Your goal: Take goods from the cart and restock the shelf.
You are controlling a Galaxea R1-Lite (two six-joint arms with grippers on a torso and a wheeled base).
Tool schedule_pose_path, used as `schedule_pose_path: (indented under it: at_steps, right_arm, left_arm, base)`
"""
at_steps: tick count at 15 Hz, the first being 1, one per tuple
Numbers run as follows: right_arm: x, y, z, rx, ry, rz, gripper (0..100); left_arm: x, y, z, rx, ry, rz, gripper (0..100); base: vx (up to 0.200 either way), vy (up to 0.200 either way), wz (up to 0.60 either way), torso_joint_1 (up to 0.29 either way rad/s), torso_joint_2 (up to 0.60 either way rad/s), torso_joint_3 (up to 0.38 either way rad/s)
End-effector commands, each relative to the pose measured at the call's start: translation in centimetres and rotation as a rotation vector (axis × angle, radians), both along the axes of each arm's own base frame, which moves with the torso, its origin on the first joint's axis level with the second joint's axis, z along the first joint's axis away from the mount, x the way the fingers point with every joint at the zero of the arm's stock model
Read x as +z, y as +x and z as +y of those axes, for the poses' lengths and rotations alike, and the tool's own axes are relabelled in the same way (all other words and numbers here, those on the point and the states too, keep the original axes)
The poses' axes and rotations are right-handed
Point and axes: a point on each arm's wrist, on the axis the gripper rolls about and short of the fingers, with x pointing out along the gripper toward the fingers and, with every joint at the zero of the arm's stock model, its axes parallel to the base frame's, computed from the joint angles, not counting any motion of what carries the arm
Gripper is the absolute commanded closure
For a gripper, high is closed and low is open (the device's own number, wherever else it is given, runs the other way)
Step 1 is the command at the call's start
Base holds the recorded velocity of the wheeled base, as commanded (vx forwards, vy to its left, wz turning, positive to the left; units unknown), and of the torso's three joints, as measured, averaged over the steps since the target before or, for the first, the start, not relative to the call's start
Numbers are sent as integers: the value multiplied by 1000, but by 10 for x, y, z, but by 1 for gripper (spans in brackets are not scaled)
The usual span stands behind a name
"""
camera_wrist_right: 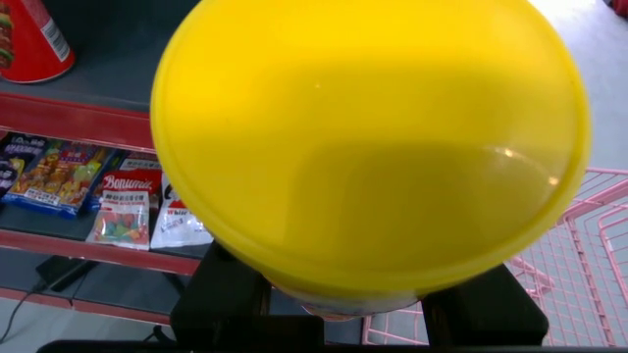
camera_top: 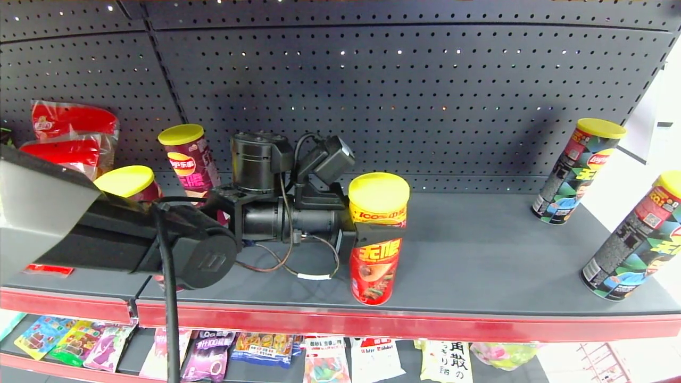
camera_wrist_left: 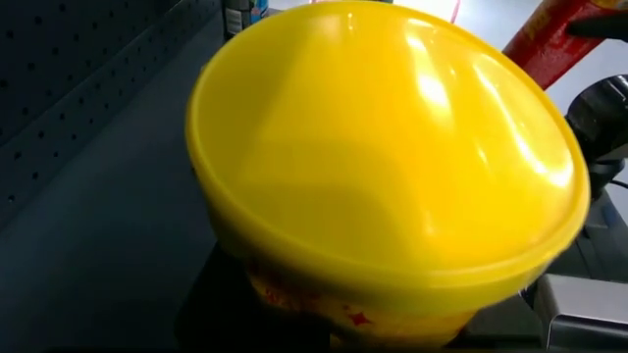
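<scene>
Shelf, left end: two maroon cylindrical cans with yellow plastic lids [camera_top: 189,159] stand close beyond my left arm. Risk: my elbow topples them if the arm swings as it backs out. My left gripper [camera_top: 375,234] is clamped around the red cylindrical can with a yellow plastic lid [camera_top: 379,255], which is upright and near the front lip of the grey metal shelf [camera_top: 479,255]. I cannot tell whether its base touches the deck. If I let go while it hangs above the deck, it would drop and might tip, and it is close enough to the red edge to go over. A skewed pull-out would let a finger drag it. Farther right, two black-and-green cylindrical cans [camera_top: 577,170] stand well apart from it, so I judge no clash there. My right gripper [camera_wrist_right: 358,309] grasps a second yellow-lidded can [camera_wrist_right: 373,147] off the shelf, near the pink wire cart [camera_wrist_right: 589,245]. A loose hold here drops it. Labels: large yellow characters on the red can, logos and small print on the others, none transcribed.
</scene>
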Motion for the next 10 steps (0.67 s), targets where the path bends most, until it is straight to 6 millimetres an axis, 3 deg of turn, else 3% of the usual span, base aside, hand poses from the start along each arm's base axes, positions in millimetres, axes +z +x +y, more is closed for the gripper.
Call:
schedule_pose_path:
  at_steps: [1, 10]
  right_arm:
    - [0, 0, 0, 0, -1, 2, 100]
    - [1, 0, 0, -2, -2, -5, 100]
  left_arm:
    - [-2, -2, 0, -5, 6, 3, 100]
    - [4, -6, 3, -4, 0, -3, 100]
  base:
    - [0, 0, 0, 0, 0, 0]
    - [0, 0, 0, 0, 0, 0]
